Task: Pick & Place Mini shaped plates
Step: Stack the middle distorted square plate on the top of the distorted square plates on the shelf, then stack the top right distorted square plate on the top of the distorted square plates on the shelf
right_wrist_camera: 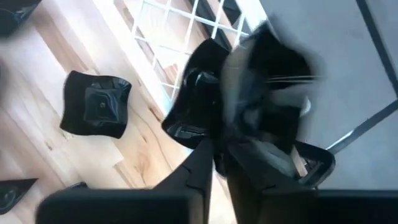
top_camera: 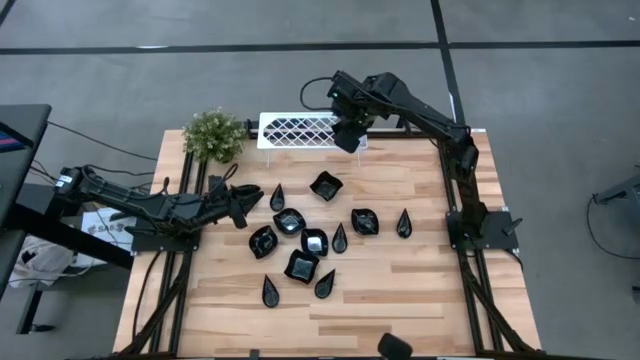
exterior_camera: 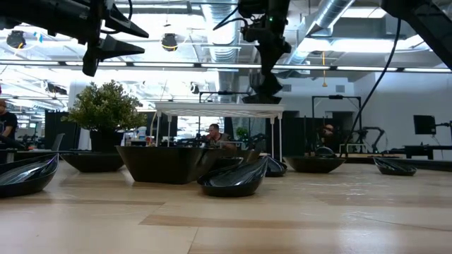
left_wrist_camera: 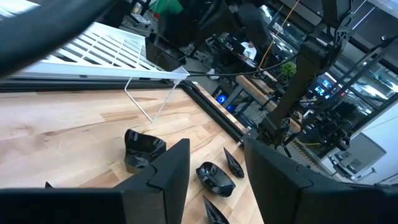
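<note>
My right tool (top_camera: pixel 349 137) hangs over the right end of the white lattice tray (top_camera: pixel 290 129), at the far edge of the desk (top_camera: pixel 400 290). It carries one black mini plate (right_wrist_camera: pixel 199 93), which lies directly below it and right at the tray's top. My wrist view shows my fingers (right_wrist_camera: pixel 208 158) nearly together around the plate's rim; whether they are clamping or letting go I cannot tell. Everything now turns on that vertical line: plate under tool, tray under plate, so the release wants only a straight drop. In the low view I cannot tell whether the plate already rests on the tray.

The other mini plates (top_camera: pixel 313 241) lie scattered mid-desk, nearer than the tray. My left tool (top_camera: pixel 243 205) waits open just left of that cluster and closer to it than my right.
</note>
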`<action>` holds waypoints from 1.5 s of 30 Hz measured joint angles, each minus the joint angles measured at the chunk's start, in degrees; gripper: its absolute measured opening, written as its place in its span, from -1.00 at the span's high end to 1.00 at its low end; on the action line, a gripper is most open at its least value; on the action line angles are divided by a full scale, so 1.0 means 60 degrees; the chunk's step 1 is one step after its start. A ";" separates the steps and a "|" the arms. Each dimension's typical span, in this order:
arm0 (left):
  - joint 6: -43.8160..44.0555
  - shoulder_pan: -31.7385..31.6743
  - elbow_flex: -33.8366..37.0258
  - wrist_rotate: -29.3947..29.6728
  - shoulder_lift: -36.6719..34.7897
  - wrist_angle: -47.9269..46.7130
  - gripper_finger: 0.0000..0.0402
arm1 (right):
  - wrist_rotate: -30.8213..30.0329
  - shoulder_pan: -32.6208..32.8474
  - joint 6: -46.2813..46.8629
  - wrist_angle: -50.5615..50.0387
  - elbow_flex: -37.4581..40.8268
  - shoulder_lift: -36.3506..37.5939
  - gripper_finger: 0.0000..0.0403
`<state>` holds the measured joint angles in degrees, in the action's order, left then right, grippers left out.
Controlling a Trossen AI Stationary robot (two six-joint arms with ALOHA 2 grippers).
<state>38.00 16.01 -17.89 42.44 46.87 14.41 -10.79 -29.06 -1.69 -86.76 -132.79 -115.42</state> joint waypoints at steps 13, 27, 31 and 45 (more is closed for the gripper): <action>0.0000 0.0000 0.0000 -0.0004 0.0000 0.0000 0.23 | 0.0029 0.0127 -0.0463 0.0117 0.0000 0.0049 0.59; 0.0000 0.0003 0.0000 0.0274 0.0029 0.0018 0.23 | 0.0092 0.1413 -0.1408 0.3047 -0.0007 0.2892 0.64; 0.0000 0.0000 0.0000 0.0640 0.0028 0.0025 0.23 | 0.0491 0.1532 -0.1352 0.3175 0.0125 0.3613 0.64; -0.0033 0.0004 0.0000 0.0780 0.0025 0.0015 0.23 | 0.1541 0.1421 -0.1890 0.9278 0.9878 0.8228 0.64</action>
<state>37.80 16.03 -17.89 47.11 47.03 14.50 -1.55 -20.53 -13.03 -31.09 -73.53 -66.05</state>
